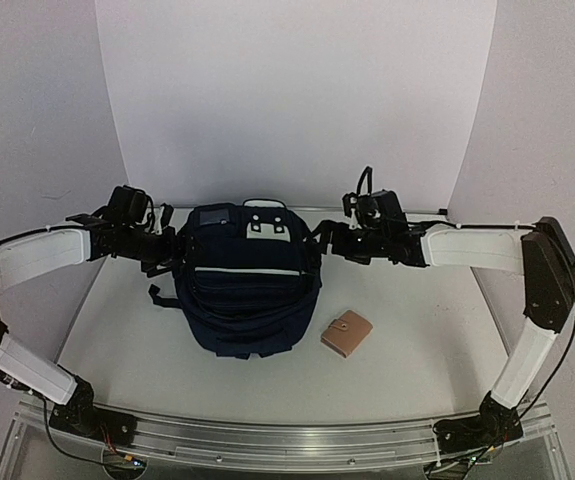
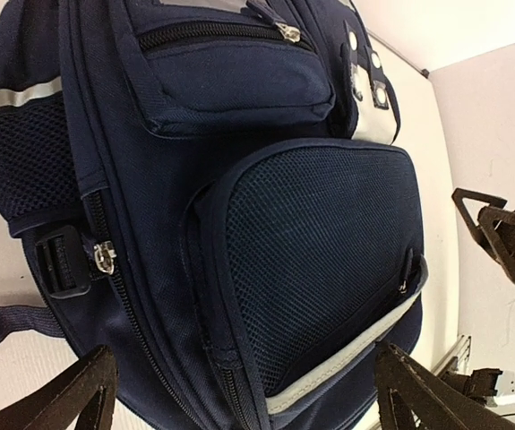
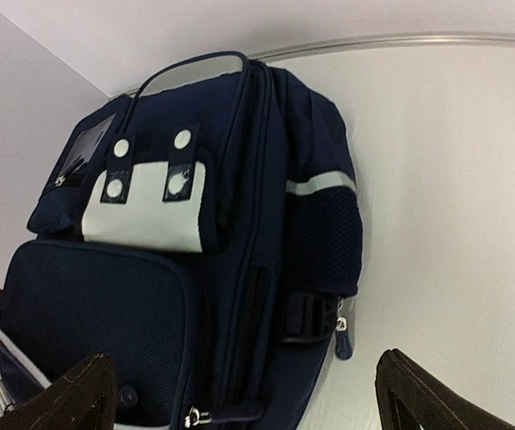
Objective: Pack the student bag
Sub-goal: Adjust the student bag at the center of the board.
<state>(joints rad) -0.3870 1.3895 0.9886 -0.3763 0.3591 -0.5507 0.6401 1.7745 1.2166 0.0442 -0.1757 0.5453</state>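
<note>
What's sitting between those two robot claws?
The bag, seen in the top view: it fills the gap between the left jaws and right jaws, both open. The wallet lies outside that gap.

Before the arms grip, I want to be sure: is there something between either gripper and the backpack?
Nothing visible. The left gripper and right gripper flank the backpack directly; the wallet lies aside.

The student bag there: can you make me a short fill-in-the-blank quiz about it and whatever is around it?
1. The student bag is navy ____ with white stripes.
2. The small tan wallet lies on the robot's ____ side of the bag.
3. The left gripper and right gripper both stand ____, holding nothing.

Missing words: blue; right; open.
</note>
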